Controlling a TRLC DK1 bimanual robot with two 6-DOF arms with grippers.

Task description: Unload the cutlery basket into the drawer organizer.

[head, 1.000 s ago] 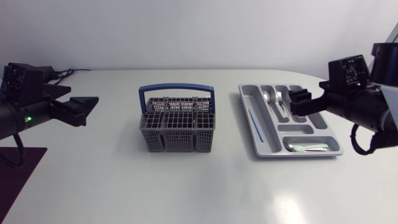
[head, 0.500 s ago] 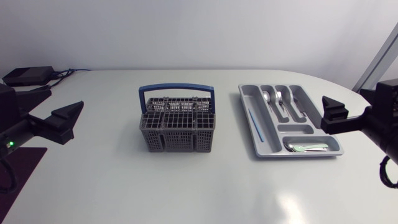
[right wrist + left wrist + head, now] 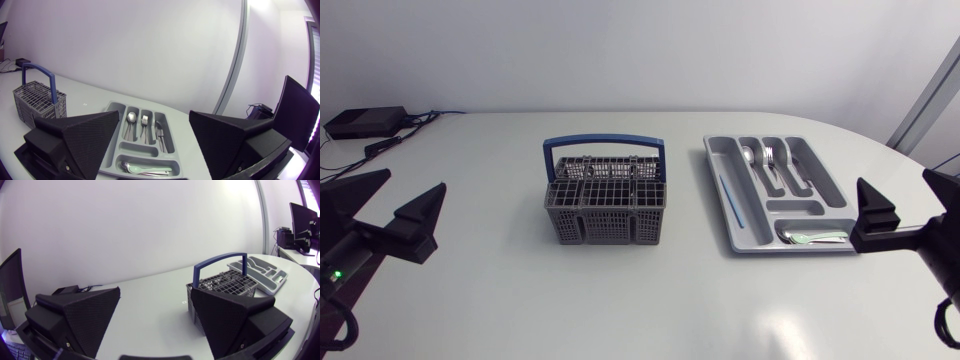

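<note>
The grey cutlery basket (image 3: 605, 200) with a blue handle stands upright mid-table; no cutlery shows above its grid. To its right lies the grey drawer organizer (image 3: 738, 225), holding spoons (image 3: 751, 160), forks, knives, a thin blue stick and small spoons (image 3: 812, 237) in the front slot. My left gripper (image 3: 415, 180) hovers open near the table's left edge, far from the basket. At the right edge, beside the organizer's near corner, my right gripper (image 3: 892, 178) is open with nothing in it. The left wrist view shows the basket (image 3: 225, 284) ahead of the open fingers (image 3: 80, 315). The right wrist view shows the organizer (image 3: 116, 145) between and ahead of the fingers (image 3: 235, 140).
A black box with cables (image 3: 365, 122) sits at the back left corner. A dark mat (image 3: 350, 275) lies at the front left, under my left arm. White tabletop surrounds the basket and organizer.
Both arms have drawn back toward the side edges. The right gripper left its place over the organizer; the left one moved down and left, away from the basket. Both stayed open.
</note>
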